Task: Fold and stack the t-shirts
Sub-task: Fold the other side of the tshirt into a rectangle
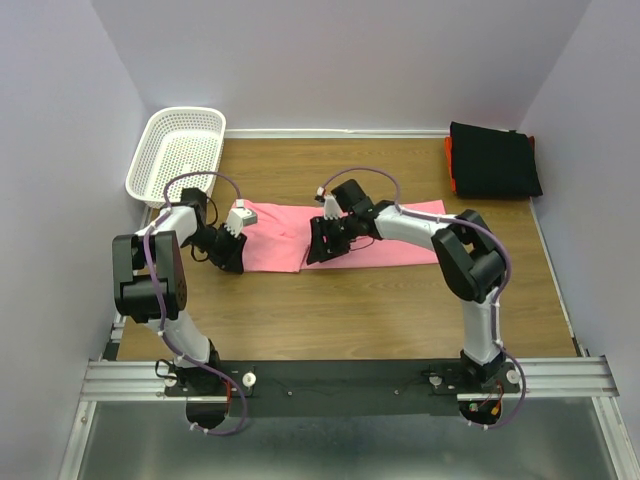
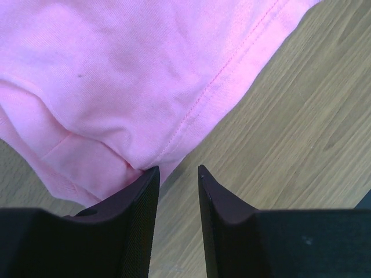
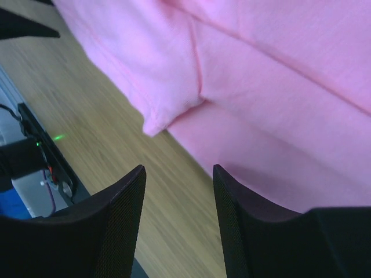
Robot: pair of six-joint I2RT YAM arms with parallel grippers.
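Note:
A pink t-shirt (image 1: 385, 232) lies partly folded across the middle of the wooden table. My left gripper (image 1: 232, 255) is low at the shirt's left near corner. In the left wrist view it (image 2: 177, 171) is open by a narrow gap with only wood between the fingers, and the left fingertip (image 2: 152, 174) sits at the pink hem (image 2: 191, 110). My right gripper (image 1: 322, 245) is at the shirt's near edge by a fold. In the right wrist view it (image 3: 178, 168) is open and empty, just off the pink cloth (image 3: 261, 87).
A folded black shirt (image 1: 493, 160) on an orange one lies at the back right corner. A white plastic basket (image 1: 178, 150) stands at the back left. Walls close off the table at the back and both sides.

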